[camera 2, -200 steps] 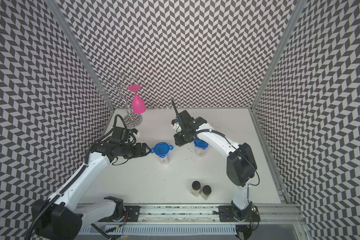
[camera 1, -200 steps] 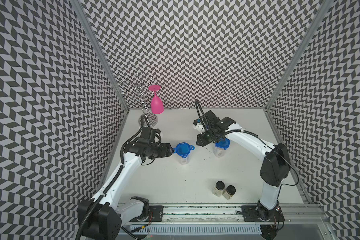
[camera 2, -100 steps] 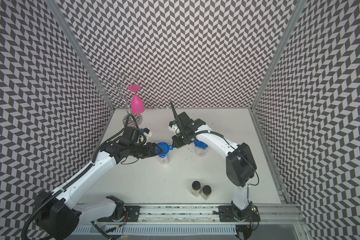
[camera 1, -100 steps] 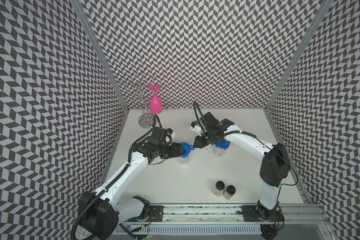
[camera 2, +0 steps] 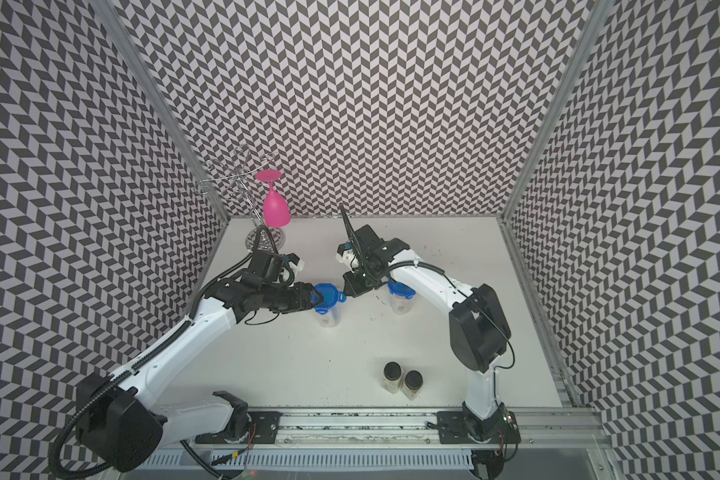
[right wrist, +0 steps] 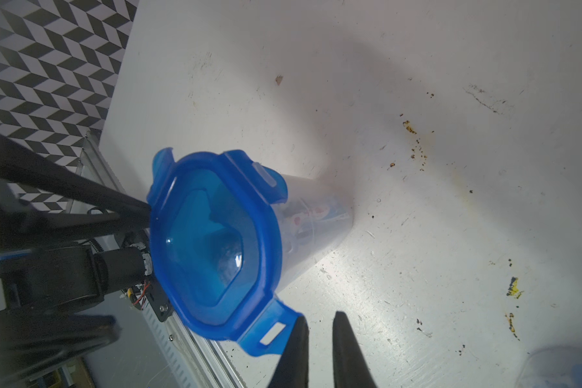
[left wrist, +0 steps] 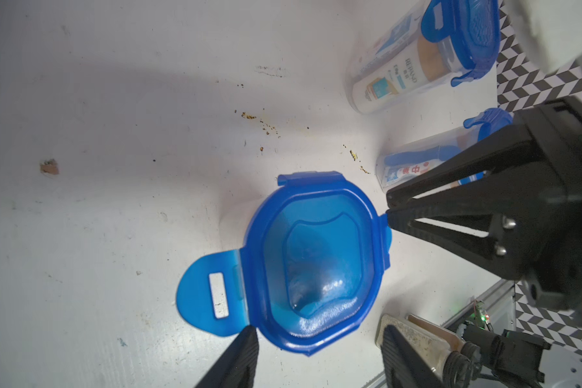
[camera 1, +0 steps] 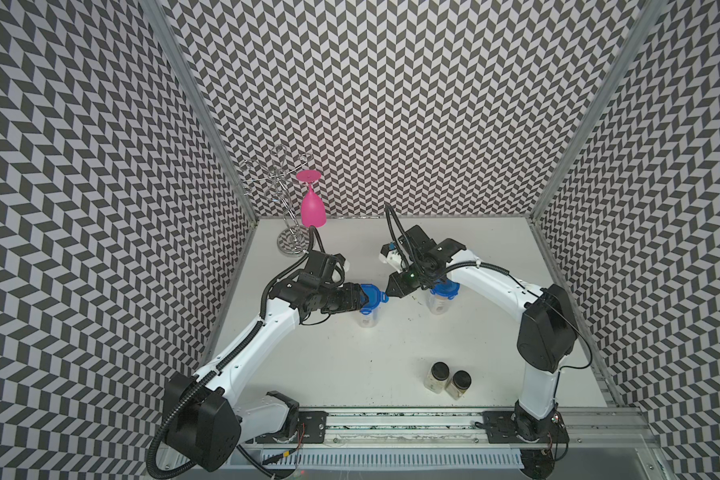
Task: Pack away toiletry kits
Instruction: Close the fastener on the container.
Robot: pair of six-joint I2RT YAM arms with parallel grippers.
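A clear tub with a blue lid [camera 1: 373, 296] [camera 2: 329, 297] stands mid-table. My left gripper [camera 1: 364, 297] [left wrist: 316, 329] is open and straddles the lid's [left wrist: 316, 262] near edge; one finger touches its corner, the other stands apart. My right gripper [camera 1: 388, 293] [right wrist: 320, 315] is shut and empty, one finger against an outward-flipped lid tab [right wrist: 273, 332]. A second lidded tub [camera 1: 443, 293] [left wrist: 427, 161] under the right arm holds a blue toothbrush and a toothpaste tube. A third tub [left wrist: 424, 60] holds a white bottle.
A pink wine glass [camera 1: 312, 208] hangs on a wire rack [camera 1: 283, 195] at the back left. Two black-capped jars [camera 1: 447, 380] stand near the front rail [camera 1: 391, 424]. Patterned walls close in three sides. Brown crumbs [left wrist: 266, 126] dot the table.
My left arm has reached right up to the tub's lid and its jaws have narrowed. My right gripper has barely moved, staying by the lid's tab.
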